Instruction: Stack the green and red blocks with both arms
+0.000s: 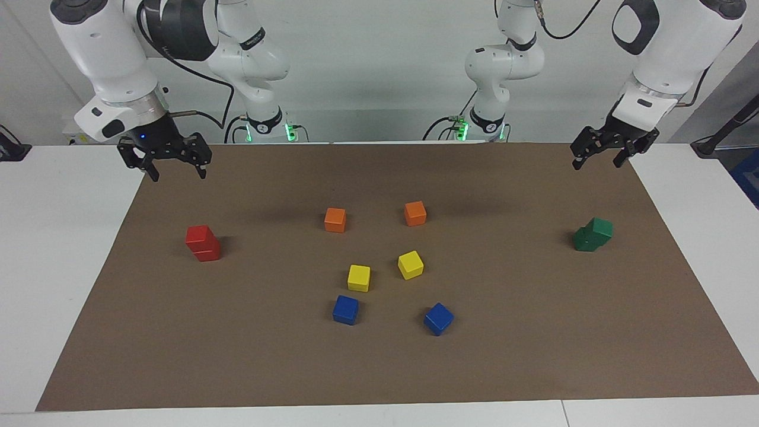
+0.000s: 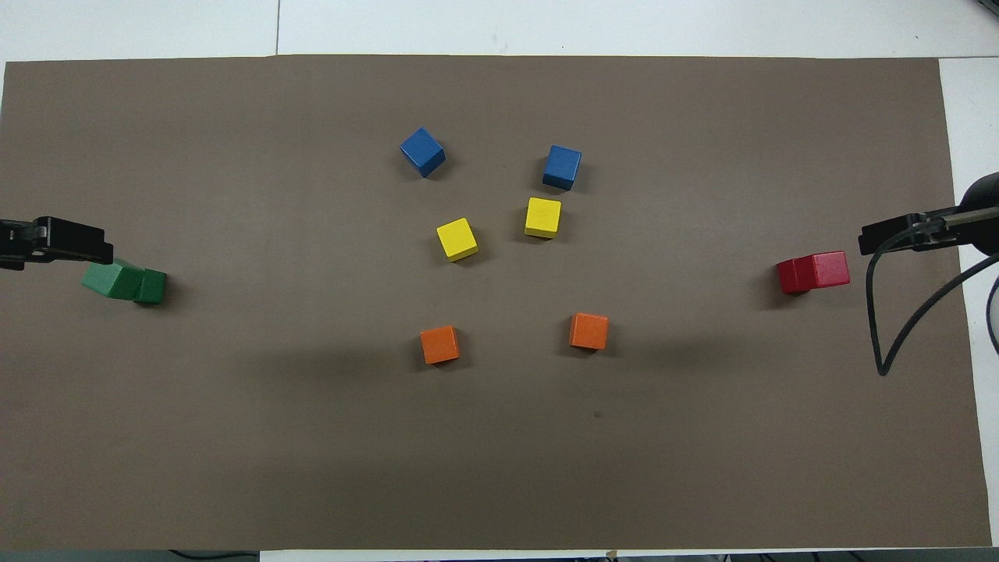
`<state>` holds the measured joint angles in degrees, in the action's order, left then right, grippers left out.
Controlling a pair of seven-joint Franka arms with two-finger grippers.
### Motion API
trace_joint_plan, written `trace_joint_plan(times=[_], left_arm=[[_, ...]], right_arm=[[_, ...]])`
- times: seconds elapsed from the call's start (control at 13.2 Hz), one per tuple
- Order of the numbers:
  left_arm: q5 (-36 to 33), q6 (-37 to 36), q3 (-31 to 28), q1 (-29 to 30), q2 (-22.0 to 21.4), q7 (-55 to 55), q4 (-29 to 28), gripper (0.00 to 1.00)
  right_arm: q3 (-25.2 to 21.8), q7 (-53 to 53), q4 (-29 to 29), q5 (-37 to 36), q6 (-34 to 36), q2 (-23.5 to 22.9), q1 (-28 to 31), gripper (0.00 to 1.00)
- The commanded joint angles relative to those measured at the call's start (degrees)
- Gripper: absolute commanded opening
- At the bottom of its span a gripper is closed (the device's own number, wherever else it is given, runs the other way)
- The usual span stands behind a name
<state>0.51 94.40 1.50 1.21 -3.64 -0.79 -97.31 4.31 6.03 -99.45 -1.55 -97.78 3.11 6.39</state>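
Brown matte mat (image 1: pixel 533 356) over a white tabletop (image 1: pixel 59 267), with two stacks of small cubes at its ends.

Two red cubes (image 1: pixel 203 243) sit stacked, slightly askew, toward the right arm's end; two green cubes (image 1: pixel 593 235) sit stacked, the upper one twisted, toward the left arm's end. Between them lie matte orange (image 1: pixel 335 220), yellow (image 1: pixel 359 278) and blue (image 1: pixel 345 309) cubes in pairs, well apart. The right end effector (image 1: pixel 176 165) hangs over the mat's end, fingers spread wide and empty. The left end effector (image 1: pixel 600 155) hangs over the mat's other end, fingers apart, empty.
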Motion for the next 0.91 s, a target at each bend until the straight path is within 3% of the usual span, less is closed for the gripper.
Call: trace_joint_plan(times=[0.0,0.3,0.83], left_arm=[[0.28,-1.68,-0.36,-0.07,0.65,0.09,1.69,1.0],[0.28,-1.77,-0.36,-0.07,0.65,0.09,1.69,1.0],[0.28,-1.68,-0.36,-0.15,0.65,0.18,1.6,1.0]], right_arm=[[0.61,-1.19,1.19,0.49,0.4,-0.74,0.73,1.0],[0.61,-1.19,1.36,0.49,-0.39,-1.09,-0.49,1.0],[-5.46,-1.72,1.36,0.32,-0.3,-1.17,-6.13,1.0]])
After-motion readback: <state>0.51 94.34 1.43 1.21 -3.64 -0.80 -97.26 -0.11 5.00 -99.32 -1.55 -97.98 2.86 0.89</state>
